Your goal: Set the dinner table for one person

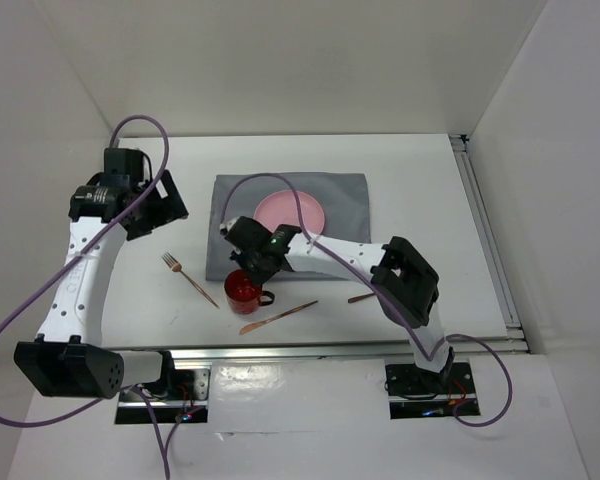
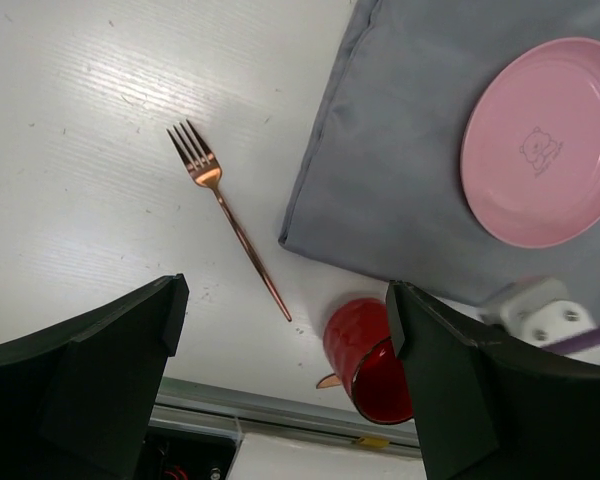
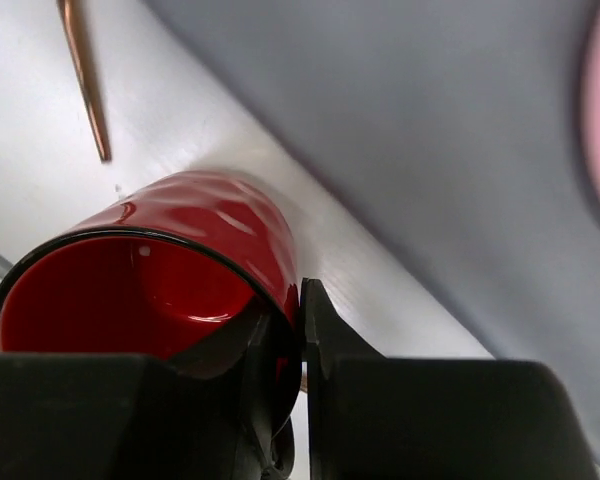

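Faint bear outline on pink plate (image 2: 540,140). White dinner table (image 1: 410,180) long left to right. Right gripper (image 3: 298,310) pinched on red mug (image 3: 210,220) rim; left gripper (image 2: 285,300) wide open, empty.

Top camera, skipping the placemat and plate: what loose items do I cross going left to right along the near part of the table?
fork → red cup → knife → copper utensil handle, only partly in view
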Robot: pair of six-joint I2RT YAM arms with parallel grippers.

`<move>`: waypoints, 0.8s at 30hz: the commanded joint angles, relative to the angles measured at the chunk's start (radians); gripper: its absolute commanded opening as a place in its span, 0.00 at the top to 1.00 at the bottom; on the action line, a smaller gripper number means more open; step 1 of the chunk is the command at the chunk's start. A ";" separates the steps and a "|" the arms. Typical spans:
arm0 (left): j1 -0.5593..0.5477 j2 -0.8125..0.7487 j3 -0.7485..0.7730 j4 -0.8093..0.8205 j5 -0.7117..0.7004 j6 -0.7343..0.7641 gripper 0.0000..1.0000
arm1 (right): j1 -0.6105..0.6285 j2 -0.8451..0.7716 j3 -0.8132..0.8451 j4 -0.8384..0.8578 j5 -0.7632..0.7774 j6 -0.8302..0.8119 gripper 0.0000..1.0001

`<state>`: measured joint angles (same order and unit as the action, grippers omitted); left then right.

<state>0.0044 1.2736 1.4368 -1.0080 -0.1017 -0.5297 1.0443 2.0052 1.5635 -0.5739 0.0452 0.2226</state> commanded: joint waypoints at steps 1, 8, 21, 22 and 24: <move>0.006 -0.032 -0.041 0.029 0.011 0.000 0.00 | -0.024 -0.098 0.138 -0.064 0.126 0.076 1.00; 0.006 -0.042 -0.098 0.078 0.051 0.010 0.00 | -0.297 -0.132 0.233 -0.221 0.223 0.190 1.00; 0.006 -0.031 -0.220 0.120 0.071 -0.019 0.00 | -0.767 0.145 0.524 -0.270 0.173 0.221 1.00; 0.006 -0.031 -0.236 0.120 0.071 -0.019 0.00 | -0.780 0.171 0.583 -0.270 0.173 0.221 1.00; 0.006 -0.031 -0.249 0.120 0.080 -0.030 0.00 | -0.790 0.237 0.634 -0.280 0.173 0.221 1.00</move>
<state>0.0044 1.2655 1.2007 -0.9165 -0.0444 -0.5339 0.2481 2.1929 2.0888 -0.8330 0.2417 0.4210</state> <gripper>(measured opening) 1.000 0.187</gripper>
